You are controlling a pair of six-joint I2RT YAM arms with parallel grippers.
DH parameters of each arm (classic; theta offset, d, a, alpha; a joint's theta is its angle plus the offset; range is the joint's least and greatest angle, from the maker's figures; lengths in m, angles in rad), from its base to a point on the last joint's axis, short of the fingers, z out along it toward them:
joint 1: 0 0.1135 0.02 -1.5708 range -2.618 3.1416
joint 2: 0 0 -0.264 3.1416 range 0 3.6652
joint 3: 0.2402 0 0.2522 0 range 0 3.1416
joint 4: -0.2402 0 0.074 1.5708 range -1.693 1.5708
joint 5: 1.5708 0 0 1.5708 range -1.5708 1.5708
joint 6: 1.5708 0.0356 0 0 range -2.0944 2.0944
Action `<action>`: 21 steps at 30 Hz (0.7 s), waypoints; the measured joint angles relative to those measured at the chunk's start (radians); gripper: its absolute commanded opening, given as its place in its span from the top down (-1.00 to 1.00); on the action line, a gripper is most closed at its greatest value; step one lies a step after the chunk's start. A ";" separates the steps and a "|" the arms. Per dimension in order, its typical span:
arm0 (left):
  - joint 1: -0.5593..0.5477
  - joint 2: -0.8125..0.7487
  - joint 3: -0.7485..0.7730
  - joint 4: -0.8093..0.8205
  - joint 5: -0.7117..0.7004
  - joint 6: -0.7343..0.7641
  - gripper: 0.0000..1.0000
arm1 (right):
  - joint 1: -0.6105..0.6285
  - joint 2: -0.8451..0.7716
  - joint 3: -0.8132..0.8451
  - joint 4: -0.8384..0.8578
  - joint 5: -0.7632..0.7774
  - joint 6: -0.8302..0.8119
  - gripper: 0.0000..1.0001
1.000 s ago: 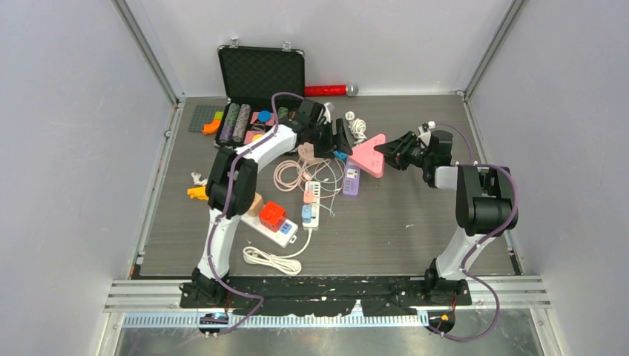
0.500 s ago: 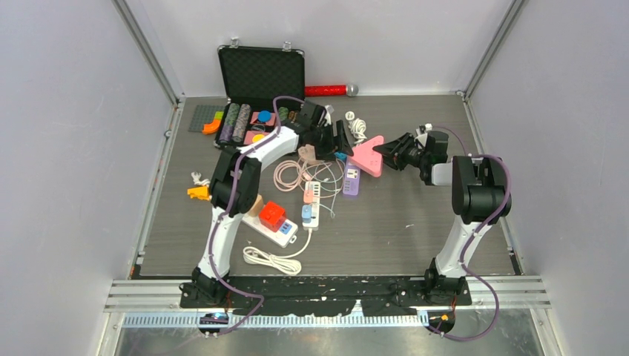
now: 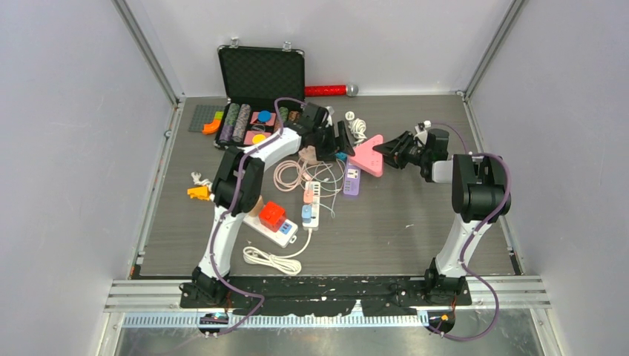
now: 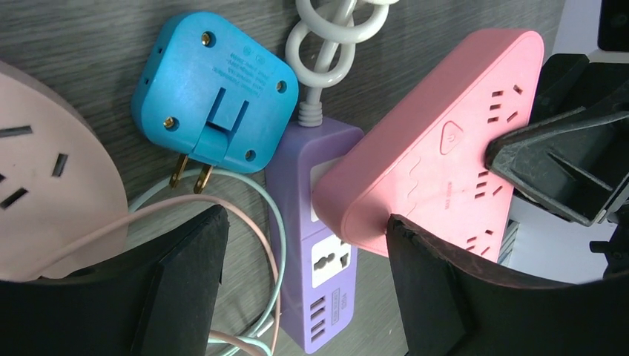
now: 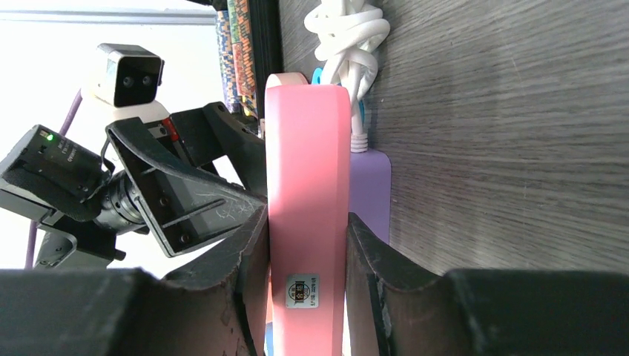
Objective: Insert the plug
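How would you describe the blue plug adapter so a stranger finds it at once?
From the open black case at the back, come nearer to the pink triangular power strip. Between it and the round pale-pink socket lies the blue adapter, its two brass prongs bare.

A blue plastic plug adapter point(image 4: 215, 93) lies flat on the dark wood-grain table point(image 4: 81, 37), its two brass prongs sticking out. A purple plastic power strip point(image 4: 319, 245) lies just beside it. A pink triangular plastic power strip point(image 4: 438, 163) overlaps the purple one's upper end, pinched at its right by the right gripper point(image 4: 512, 159). The left gripper point(image 4: 304, 252) hangs above, fingers spread wide.
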 measured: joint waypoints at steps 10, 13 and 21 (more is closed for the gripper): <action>-0.006 0.026 0.026 0.032 -0.002 -0.016 -0.04 | -0.009 0.002 0.045 -0.179 0.041 -0.138 -0.03; -0.016 0.026 0.034 0.040 -0.002 -0.003 -0.02 | -0.013 0.003 0.045 -0.206 0.056 -0.156 -0.03; -0.038 0.031 0.076 -0.024 -0.011 0.023 0.05 | 0.018 0.003 0.092 -0.328 0.105 -0.251 -0.45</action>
